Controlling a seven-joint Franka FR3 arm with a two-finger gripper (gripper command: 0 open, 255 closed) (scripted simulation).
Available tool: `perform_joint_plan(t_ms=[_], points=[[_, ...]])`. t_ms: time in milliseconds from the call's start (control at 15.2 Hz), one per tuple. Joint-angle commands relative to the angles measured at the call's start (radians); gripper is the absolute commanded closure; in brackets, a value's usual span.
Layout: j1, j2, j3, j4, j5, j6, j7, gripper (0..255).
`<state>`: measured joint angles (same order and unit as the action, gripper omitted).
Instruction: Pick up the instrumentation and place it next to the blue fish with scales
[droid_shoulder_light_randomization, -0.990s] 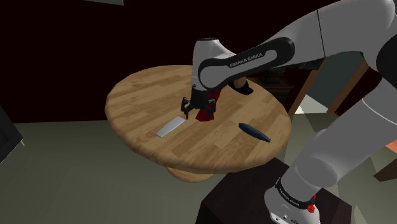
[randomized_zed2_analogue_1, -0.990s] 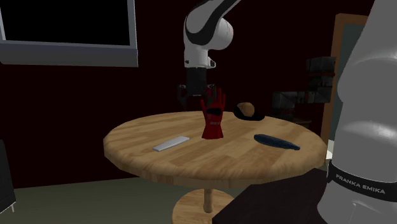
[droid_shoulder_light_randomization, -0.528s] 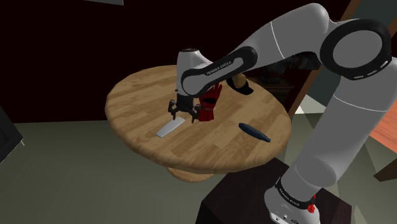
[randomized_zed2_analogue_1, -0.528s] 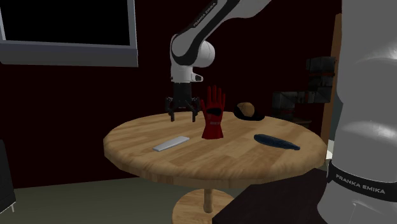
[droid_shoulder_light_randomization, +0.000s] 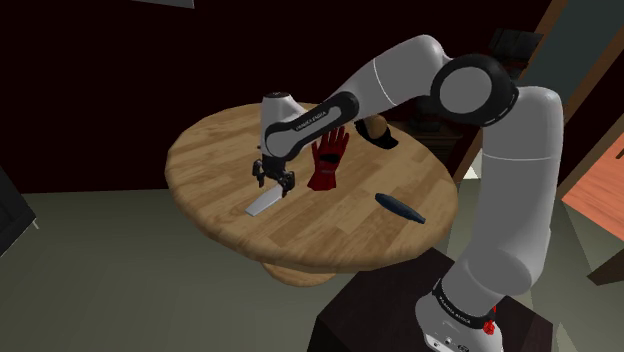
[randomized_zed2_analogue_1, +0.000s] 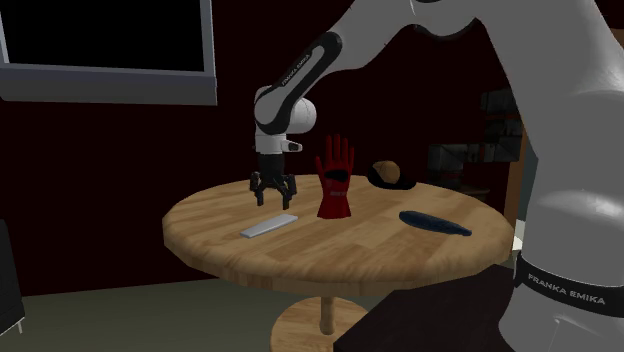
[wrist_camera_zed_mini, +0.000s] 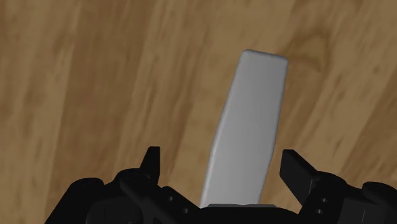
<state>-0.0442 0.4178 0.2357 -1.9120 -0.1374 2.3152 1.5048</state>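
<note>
Tool (droid_shoulder_light_randomization: 272, 178) status: released. In the wrist view the two black fingers (wrist_camera_zed_mini: 151, 167) stand wide apart on either side of the flat grey elongated bar (wrist_camera_zed_mini: 251, 121), with wood grain visible between each fingertip and the bar's edges, so nothing is gripped. That gap cannot be read from either exterior view.

Task item location: the flat grey elongated bar (droid_shoulder_light_randomization: 264, 203) lies flat on the round wooden worktop (droid_shoulder_light_randomization: 220, 140), towards the shoulder view's left. The tool hangs close above the bar end nearest the upright red glove (droid_shoulder_light_randomization: 327, 158).

The second exterior view supplies the height relation: the tool (randomized_zed2_analogue_1: 272, 193) points straight down, fingertips just above the worktop (randomized_zed2_analogue_1: 350, 250) and over the far end of the bar (randomized_zed2_analogue_1: 269, 226). The glove (randomized_zed2_analogue_1: 335, 178) stands just beside the tool on that view's right.

The slender dark blue fish (randomized_zed2_analogue_1: 434, 222) lies flat, well apart from the bar, beyond the glove; in the shoulder view the fish (droid_shoulder_light_randomization: 400, 207) sits near the worktop edge closest to the stand
</note>
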Motion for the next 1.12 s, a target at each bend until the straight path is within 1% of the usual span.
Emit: perform_joint_plan(t_ms=[0, 132, 660, 1056], points=[[0.013, 0.081, -0.025, 0.080, -0.010, 0.004, 0.063, 0], [0.022, 0.147, -0.046, 0.150, -0.010, 0.003, 0.111, 0], [0.031, 0.216, -0.058, 0.150, -0.026, 0.072, 0.120, 0], [0.031, 0.216, -0.058, 0.150, -0.026, 0.072, 0.120, 0]])
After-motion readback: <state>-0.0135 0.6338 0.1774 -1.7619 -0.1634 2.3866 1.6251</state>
